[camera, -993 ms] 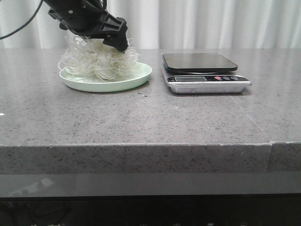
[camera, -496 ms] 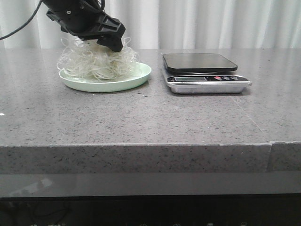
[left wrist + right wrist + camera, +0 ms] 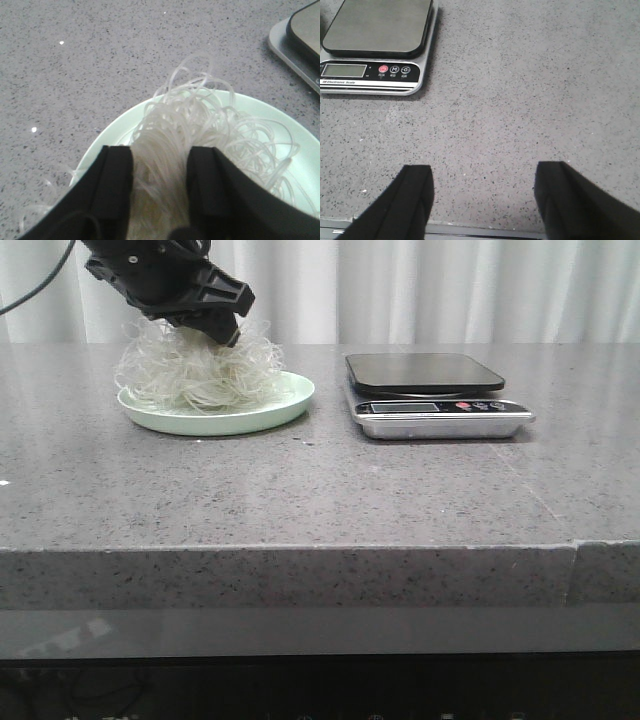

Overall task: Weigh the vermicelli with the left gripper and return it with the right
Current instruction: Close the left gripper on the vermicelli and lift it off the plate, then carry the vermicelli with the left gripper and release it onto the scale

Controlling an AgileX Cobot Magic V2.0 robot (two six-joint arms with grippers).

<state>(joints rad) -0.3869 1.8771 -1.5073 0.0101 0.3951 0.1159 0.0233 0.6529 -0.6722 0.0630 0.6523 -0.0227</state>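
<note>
Looking over the front camera, I took the scale (image 3: 437,394) as my landmark: a silver body with a dark square platform on top and a small display on its near edge, sitting on the grey speckled counter (image 3: 300,490). To the left of the scale, close beside it but not touching, sat the pale green plate (image 3: 270,410), and the vermicelli (image 3: 190,370) lay heaped on that plate, a fluffy white tangle with loops straying over the rim on the side away from the scale.

My left gripper (image 3: 222,335) was down in the top of the pile, on the side nearer the scale. From the left wrist camera I saw its two black fingers (image 3: 115,185) partly closed with a thick bundle of strands (image 3: 160,170) packed between them, touching both inner faces, so I read it as pinched on the noodles (the fingertips themselves were buried, and I could not see how far they reached). The bulk of the tangle was resting on the plate (image 3: 305,165) in that view, and a corner of the scale (image 3: 295,40) showed beyond it.

My right gripper (image 3: 482,192) did not appear in the front view. Its wrist camera showed both fingers (image 3: 415,200) spread wide with only bare counter between them, holding nothing, near the scale (image 3: 375,45) on its display side.
</note>
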